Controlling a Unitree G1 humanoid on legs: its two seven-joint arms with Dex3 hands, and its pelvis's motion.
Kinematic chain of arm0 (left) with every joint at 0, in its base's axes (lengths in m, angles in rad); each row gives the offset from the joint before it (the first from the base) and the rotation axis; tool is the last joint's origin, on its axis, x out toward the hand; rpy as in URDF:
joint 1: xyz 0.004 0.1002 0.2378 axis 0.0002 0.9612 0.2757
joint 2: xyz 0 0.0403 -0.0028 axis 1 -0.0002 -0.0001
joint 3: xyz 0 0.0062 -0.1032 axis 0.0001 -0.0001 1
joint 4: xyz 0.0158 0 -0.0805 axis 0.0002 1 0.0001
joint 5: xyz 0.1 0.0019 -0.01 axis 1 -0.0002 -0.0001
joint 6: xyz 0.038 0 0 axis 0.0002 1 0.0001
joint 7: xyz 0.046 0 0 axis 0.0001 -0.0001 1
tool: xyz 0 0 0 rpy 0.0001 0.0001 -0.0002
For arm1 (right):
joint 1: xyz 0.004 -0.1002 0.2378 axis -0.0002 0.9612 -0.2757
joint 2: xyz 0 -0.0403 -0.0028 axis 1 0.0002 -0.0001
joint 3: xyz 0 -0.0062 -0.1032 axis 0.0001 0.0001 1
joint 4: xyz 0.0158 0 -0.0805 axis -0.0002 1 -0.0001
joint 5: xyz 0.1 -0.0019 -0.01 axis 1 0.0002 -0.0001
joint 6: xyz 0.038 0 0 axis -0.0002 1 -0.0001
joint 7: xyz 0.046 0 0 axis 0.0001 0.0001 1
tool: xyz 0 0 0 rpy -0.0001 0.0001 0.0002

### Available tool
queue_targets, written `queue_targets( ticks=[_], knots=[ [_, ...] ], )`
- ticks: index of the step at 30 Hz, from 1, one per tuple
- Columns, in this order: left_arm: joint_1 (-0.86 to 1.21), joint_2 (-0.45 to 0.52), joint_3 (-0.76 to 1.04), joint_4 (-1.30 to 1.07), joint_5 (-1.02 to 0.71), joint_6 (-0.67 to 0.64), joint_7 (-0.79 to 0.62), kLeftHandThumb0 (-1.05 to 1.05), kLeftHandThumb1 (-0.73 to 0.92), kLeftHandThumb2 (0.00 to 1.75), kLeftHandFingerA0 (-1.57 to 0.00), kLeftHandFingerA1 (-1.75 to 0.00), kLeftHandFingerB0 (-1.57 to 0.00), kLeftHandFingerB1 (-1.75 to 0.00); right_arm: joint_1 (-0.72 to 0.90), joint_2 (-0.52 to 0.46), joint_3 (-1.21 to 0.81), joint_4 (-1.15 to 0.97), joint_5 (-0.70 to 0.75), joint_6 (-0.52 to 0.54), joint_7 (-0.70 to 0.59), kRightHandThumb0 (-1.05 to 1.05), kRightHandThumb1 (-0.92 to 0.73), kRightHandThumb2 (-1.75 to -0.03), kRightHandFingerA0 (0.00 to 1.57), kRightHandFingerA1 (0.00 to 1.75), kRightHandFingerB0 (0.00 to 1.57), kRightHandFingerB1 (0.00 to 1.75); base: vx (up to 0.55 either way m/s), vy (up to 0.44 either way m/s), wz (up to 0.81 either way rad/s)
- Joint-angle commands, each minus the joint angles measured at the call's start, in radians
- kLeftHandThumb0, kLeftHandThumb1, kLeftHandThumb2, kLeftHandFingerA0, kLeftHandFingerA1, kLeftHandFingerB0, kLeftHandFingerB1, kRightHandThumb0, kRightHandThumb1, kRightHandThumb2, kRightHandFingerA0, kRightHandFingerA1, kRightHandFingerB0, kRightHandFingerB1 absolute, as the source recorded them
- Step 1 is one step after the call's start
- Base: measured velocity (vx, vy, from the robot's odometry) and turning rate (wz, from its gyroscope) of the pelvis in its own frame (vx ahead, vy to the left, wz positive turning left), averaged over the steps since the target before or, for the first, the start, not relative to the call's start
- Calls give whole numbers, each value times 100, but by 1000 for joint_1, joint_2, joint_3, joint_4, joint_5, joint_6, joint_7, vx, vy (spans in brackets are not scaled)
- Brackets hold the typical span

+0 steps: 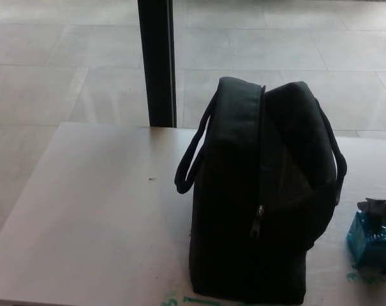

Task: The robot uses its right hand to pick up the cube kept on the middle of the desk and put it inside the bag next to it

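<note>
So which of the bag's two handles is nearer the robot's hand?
The handle on the bag's right side, arching toward the right hand and blue cube; the other handle faces bare desk.

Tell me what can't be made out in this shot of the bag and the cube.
Head view only:
- right hand: mostly cut off by the right edge; grip unclear.
- cube: right side cropped, top partly covered by the hand.
- bag: dark; whether its top is open cannot be told.
- Left hand: not in view.
</note>
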Motion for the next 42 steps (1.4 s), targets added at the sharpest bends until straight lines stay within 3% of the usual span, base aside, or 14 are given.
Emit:
queue_targets(
  ticks=[1,7,8,9,11,15,19,25,29,30,33,35,36,42],
  knots=[
    [2,25,-4,0,-4,-8,-22,-68,86,66,-24,-45,-23,-34,39,-12,47,11,-90,57,76,-37,-50,-56,0,79,23,33,0,0,0],
    [3,19,-6,-23,-5,1,-10,-68,87,67,-24,-44,-25,-34,64,6,59,-50,-129,66,46,-32,-61,-58,25,81,29,36,0,0,0],
    [-3,17,1,-10,-7,-1,-2,-69,85,66,-26,-43,-26,-33,78,20,56,-48,-138,54,-7,-37,-62,-81,48,99,27,44,0,0,0],
    [-7,20,3,0,-11,2,-10,-70,85,66,-26,-43,-26,-34,95,13,46,-62,-138,17,-53,-25,-75,-64,52,134,38,36,0,0,0],
    [-4,23,0,5,-7,-6,-16,-69,87,67,-26,-43,-26,-32,115,10,68,-65,-208,-22,-176,-33,-79,-67,74,161,68,59,0,0,0],
    [-3,24,0,7,-5,-12,-15,-70,86,66,-26,-43,-27,-33,132,3,99,-69,-289,-39,-295,-35,-76,-66,77,163,75,60,0,0,0],
    [1,24,5,12,-6,-18,-16,-69,86,66,-26,-42,-26,-33,188,19,32,-50,-235,-117,-492,-34,-85,-66,85,167,81,90,0,0,0],
    [-2,25,6,22,-7,-24,-22,-69,87,67,-25,-44,-24,-33,219,27,-39,-39,-173,-176,-587,-36,-67,-90,90,175,86,77,0,0,0],
    [4,29,7,24,-5,-29,-28,-69,87,67,-26,-43,-25,-33,235,26,-85,-40,-142,-194,-593,-29,-73,-84,88,165,80,65,0,0,0],
    [-1,31,3,33,1,-32,-25,-69,87,67,-25,-43,-24,-33,247,25,-132,-43,-89,-220,-583,-27,-67,-96,87,163,83,90,0,0,0],
    [2,34,3,37,2,-43,-30,-70,87,67,-24,-42,-22,-32,258,34,-196,-46,-46,-250,-579,-25,-63,-89,89,162,85,92,0,0,0],
    [-1,35,7,43,-4,-38,-34,-70,86,66,-25,-42,-23,-32,263,32,-239,-46,-19,-284,-572,-23,-59,-101,86,173,72,148,0,0,0],
    [0,32,6,34,-4,-30,-28,-69,86,67,-25,-42,-24,-33,264,26,-260,-46,-9,-306,-574,-24,-59,-104,83,175,72,159,0,0,0],
    [9,24,13,20,-7,-21,-16,-68,87,67,-25,-44,-25,-34,245,38,-380,-81,27,-291,-538,-21,-60,-96,81,172,69,151,0,0,0]
  ],
)
